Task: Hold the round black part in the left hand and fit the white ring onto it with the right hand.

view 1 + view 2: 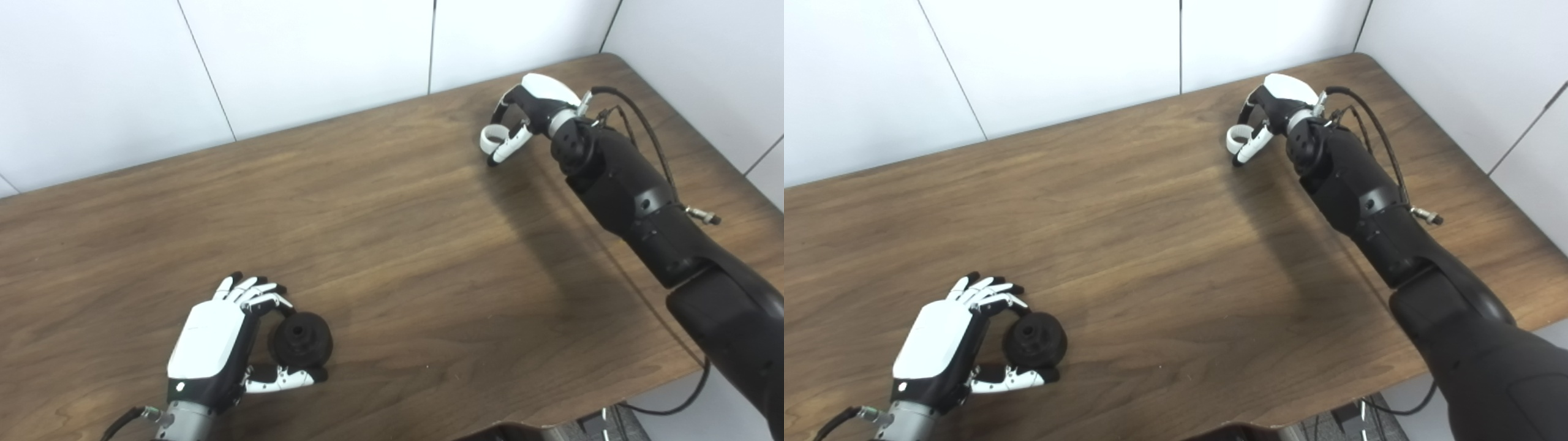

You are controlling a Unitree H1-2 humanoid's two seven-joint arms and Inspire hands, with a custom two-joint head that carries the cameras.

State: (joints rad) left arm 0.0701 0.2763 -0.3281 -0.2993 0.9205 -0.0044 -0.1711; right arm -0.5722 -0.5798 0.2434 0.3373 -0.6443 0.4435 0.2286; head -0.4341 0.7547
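Black round part (301, 339) gripped by left robot hand (228, 343); right robot hand (525, 110) pinching white ring (492, 138).

round black part (301, 340) near the table's front; white ring (492, 137) far back right.

No readable text or markings anywhere.
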